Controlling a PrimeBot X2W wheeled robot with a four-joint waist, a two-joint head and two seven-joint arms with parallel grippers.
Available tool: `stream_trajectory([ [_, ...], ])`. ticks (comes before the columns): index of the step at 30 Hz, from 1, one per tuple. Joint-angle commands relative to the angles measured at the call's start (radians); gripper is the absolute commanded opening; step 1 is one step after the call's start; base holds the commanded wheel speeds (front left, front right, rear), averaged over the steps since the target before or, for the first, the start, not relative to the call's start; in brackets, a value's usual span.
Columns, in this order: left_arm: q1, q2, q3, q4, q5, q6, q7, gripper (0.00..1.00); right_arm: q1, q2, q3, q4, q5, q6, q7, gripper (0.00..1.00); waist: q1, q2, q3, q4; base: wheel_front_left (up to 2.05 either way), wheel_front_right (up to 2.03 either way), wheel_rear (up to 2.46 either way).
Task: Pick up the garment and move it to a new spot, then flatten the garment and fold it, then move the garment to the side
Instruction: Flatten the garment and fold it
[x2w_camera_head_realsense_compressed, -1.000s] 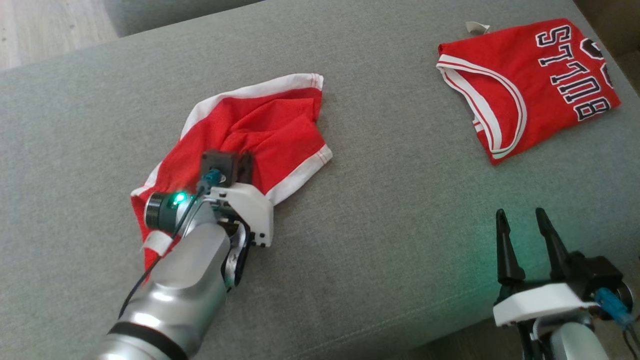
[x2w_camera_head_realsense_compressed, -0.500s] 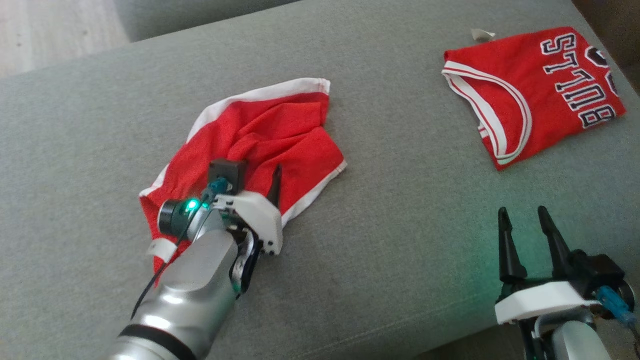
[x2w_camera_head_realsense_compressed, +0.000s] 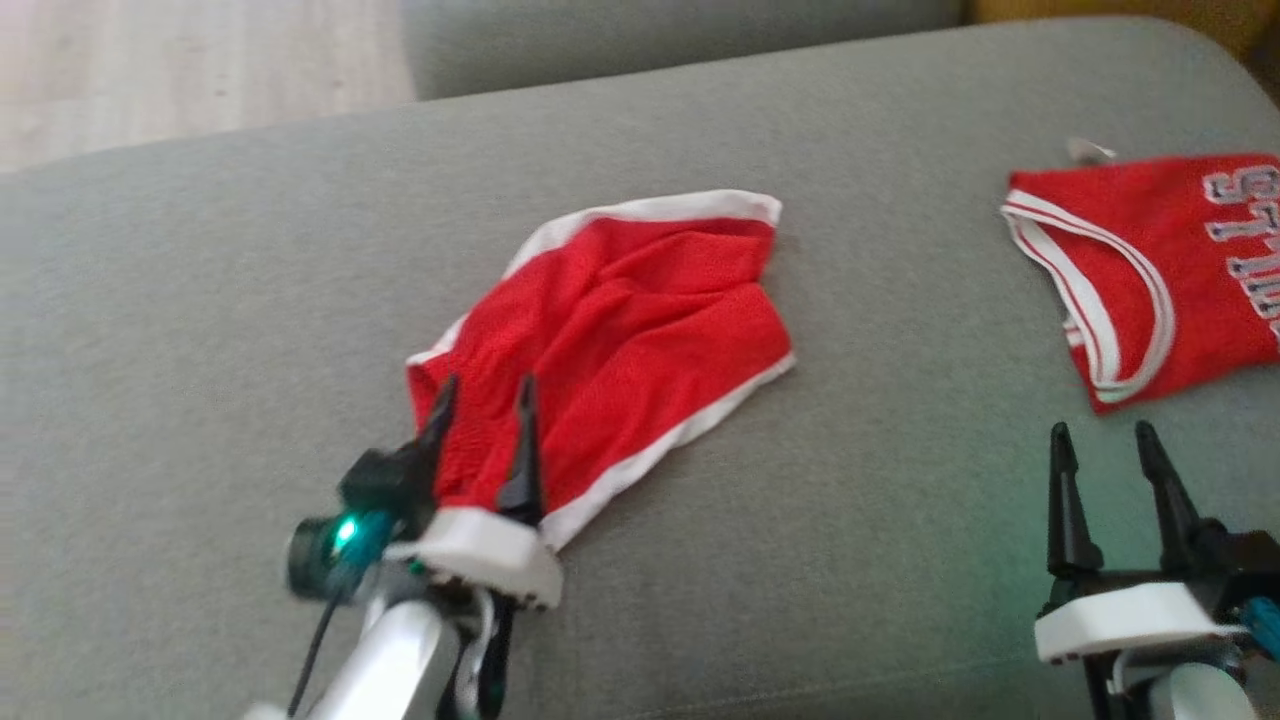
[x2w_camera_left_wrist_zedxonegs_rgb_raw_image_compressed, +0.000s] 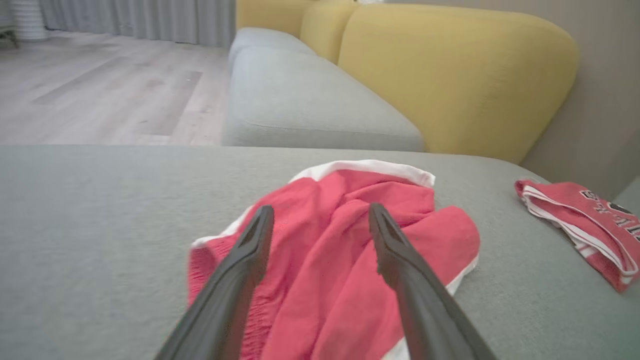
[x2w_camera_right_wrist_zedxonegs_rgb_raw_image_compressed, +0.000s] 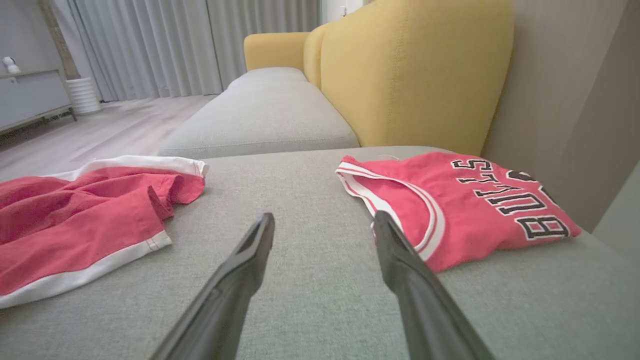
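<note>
Over the red shorts (x2w_camera_head_realsense_compressed: 640, 310), the left hand (x2w_camera_head_realsense_compressed: 487, 387) points forward, fingers spread, empty.

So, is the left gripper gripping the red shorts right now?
No, the left gripper stands open over the red shorts, jaws wide apart with no cloth pinched between them.

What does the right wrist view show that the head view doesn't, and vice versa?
Right wrist view adds: the yellow backrest, the curtains, and the jersey whole, with BULLS fully readable.
Head view adds: the left hand, open, poised at the near end of the red shorts; here the frame edge cuts the jersey off.
Shared: the red shorts, the jersey, the grey cushion, and the right hand, open above bare cushion.
</note>
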Motion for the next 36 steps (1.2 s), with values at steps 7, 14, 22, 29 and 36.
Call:
stream_trajectory([
  [7,0.169,0.014,0.159,-0.149,0.087,-0.035,-0.012,1.0,0.008,-0.007,-0.007,-0.035,-0.021,-0.001,-0.011,1.0,0.0,0.0,-0.053,0.109,0.0,0.0,0.0],
  [14,0.255,0.016,0.249,-0.173,0.141,-0.102,-0.012,1.0,0.032,-0.007,0.003,-0.007,-0.016,-0.001,-0.011,1.0,0.0,0.0,-0.091,0.151,0.0,0.0,0.0],
  [22,0.304,0.001,0.366,-0.154,0.195,-0.182,-0.012,1.0,0.049,-0.007,0.063,0.038,0.015,-0.001,-0.011,1.0,0.0,0.0,-0.115,0.155,0.0,0.0,0.0],
  [29,0.327,-0.02,0.412,-0.138,0.224,-0.22,-0.012,1.0,0.042,-0.007,0.086,0.05,0.026,-0.001,-0.011,1.0,0.0,0.0,-0.118,0.141,0.0,0.0,0.0],
  [36,0.33,-0.031,0.402,-0.107,0.216,-0.265,-0.012,1.0,0.029,-0.007,0.094,0.051,0.042,-0.001,-0.011,1.0,0.0,0.0,-0.112,0.135,0.0,0.0,0.0],
])
